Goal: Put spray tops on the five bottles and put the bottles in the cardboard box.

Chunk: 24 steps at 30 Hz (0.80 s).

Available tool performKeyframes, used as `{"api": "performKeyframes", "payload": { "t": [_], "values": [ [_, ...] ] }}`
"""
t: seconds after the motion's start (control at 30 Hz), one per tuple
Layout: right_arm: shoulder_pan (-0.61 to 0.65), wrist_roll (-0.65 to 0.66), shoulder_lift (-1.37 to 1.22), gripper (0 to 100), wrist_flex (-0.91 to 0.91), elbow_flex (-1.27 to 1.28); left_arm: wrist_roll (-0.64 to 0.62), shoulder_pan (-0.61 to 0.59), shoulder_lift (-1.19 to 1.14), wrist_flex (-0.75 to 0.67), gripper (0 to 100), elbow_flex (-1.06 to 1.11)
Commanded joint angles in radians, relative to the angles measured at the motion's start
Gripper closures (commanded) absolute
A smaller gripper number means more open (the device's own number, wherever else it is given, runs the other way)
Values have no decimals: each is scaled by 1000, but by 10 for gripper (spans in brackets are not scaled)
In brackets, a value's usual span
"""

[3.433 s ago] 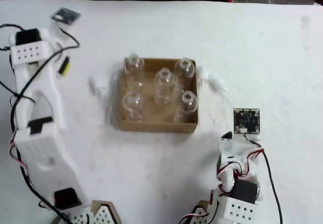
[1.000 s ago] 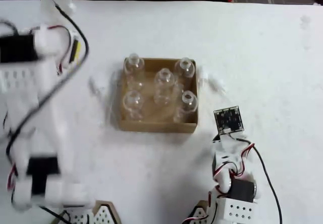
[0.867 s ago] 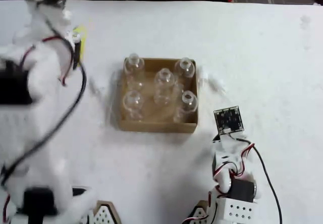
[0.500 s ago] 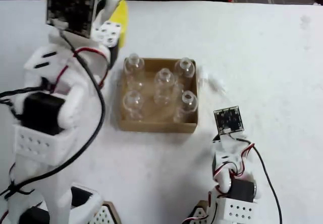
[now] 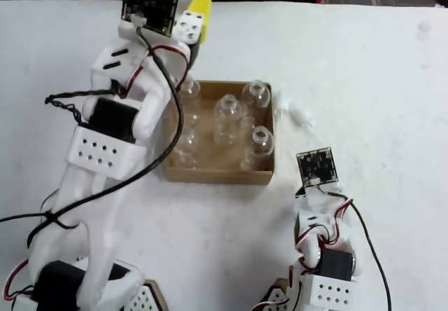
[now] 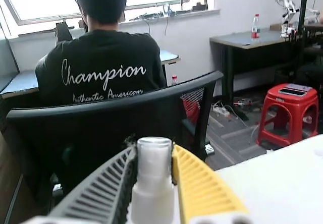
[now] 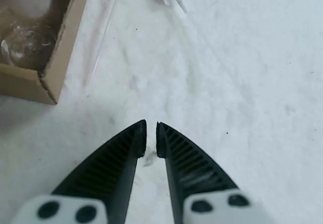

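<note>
The left end effector (image 6: 154,152) grips a white spray top (image 6: 151,183) between its grey and yellow fingers; the top stands upright and its neck rises just above the fingertips. In the high view the left arm (image 5: 112,136) stretches from the lower left of the frame up to the upper middle. It crosses the left side of the box (image 5: 220,174), and its yellow finger is at the top edge, beyond the box's far wall.

The box sits at the middle of the white worktop (image 5: 364,80). Clear bottles (image 5: 227,108) stand upright inside: three show plainly in its right half, and the ones on the left are partly hidden behind the arm.

The right end effector (image 7: 150,132) is empty, its fingers closed to a thin gap, low over bare worktop near the box's lower right corner. A small clear piece (image 5: 294,113) lies on the worktop just right of the box's upper right corner.
</note>
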<state>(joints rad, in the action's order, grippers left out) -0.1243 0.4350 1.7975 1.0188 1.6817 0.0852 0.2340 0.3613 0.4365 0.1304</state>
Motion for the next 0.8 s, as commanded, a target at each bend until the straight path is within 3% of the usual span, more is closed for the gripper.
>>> {"api": "performKeyframes", "payload": {
  "t": [0.0,0.17,0.77],
  "values": [
    [10,17,4,981,-24,9,-12,8,-5,-153,978,35],
    [10,17,4,981,-24,9,-12,8,-47,-290,977,101],
    [10,18,5,981,-25,9,-14,16,-176,-330,977,97]
  ]
}}
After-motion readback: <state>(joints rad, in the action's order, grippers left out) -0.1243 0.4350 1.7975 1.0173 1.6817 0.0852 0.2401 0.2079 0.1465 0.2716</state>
